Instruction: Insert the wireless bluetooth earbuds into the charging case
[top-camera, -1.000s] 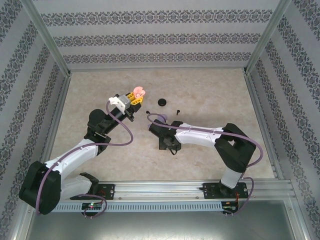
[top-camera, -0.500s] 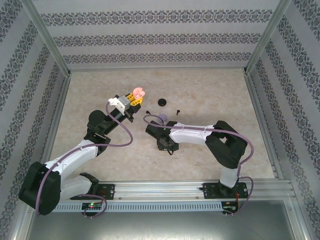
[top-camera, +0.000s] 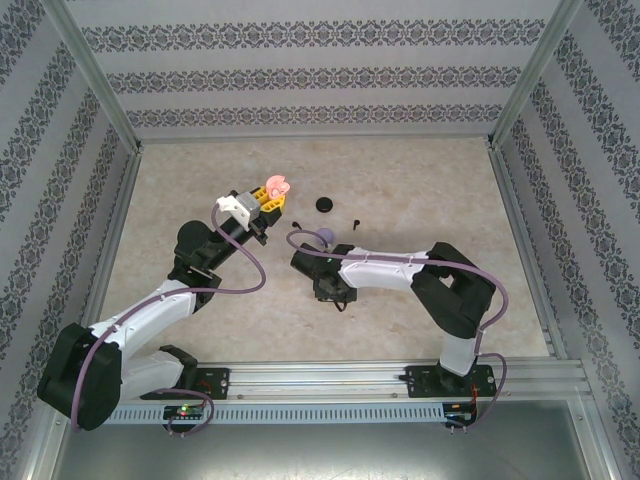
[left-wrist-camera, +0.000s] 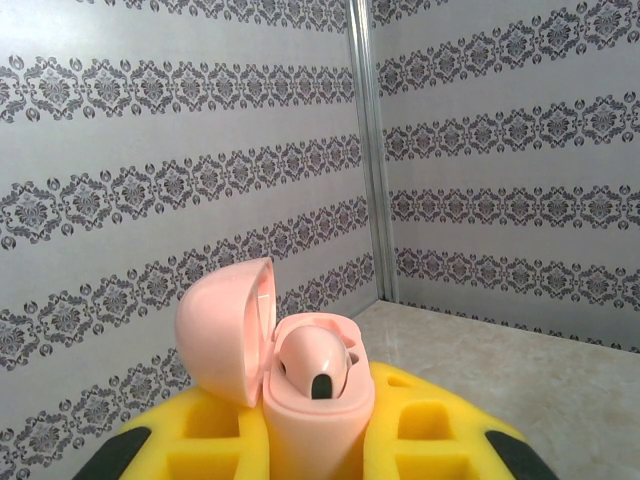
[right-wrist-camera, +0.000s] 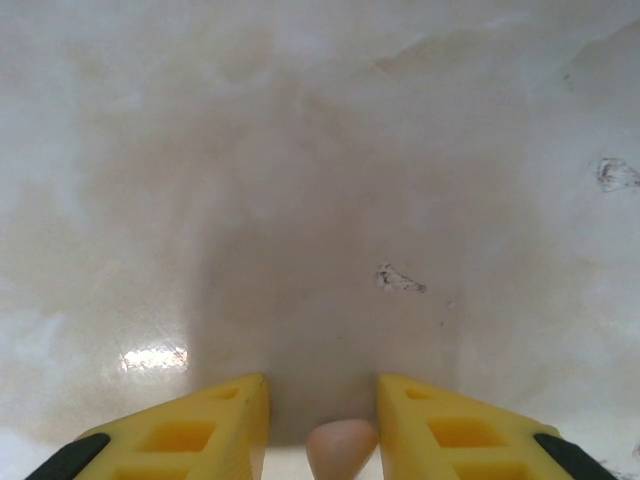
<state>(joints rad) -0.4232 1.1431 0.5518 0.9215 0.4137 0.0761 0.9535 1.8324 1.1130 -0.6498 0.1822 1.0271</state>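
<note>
Heads up on where you're at. Your left gripper (top-camera: 270, 198) is clamped tight on the lower body of the pink charging case (left-wrist-camera: 318, 410). It holds the case up off the table (right-wrist-camera: 320, 200), left of centre and towards the far side. The lid (left-wrist-camera: 225, 330) is flipped up and one pink earbud (left-wrist-camera: 312, 362) sits inside. I can't make out the free pocket from the left wrist view.

Your right gripper (right-wrist-camera: 322, 400) is low over the middle of the table with the other pinkish earbud (right-wrist-camera: 340, 448) between its yellow fingers (right-wrist-camera: 190, 435). The jaws are only part-way apart, and there looks to be a sliver of gap on one side of the bud. I honestly can't tell if you've got a real pinch on it.

What I'd worry about:
- The bud is tiny and rounded, so an off-centre squeeze could squirt it out and send it rolling.
- If you lift on a half grip, it may drop on the way over.
- At the case, coming in crooked could clip the raised lid or nudge the seated bud.
- Pushing down hard could twist the case in the left jaws.

A black disc (top-camera: 324, 204) and a pale purple piece (top-camera: 322, 237) lie just beyond your right arm, so watch the swing.

I can't read any brand, label or writing anywhere; the walls are just a repeating ornament print.
</note>
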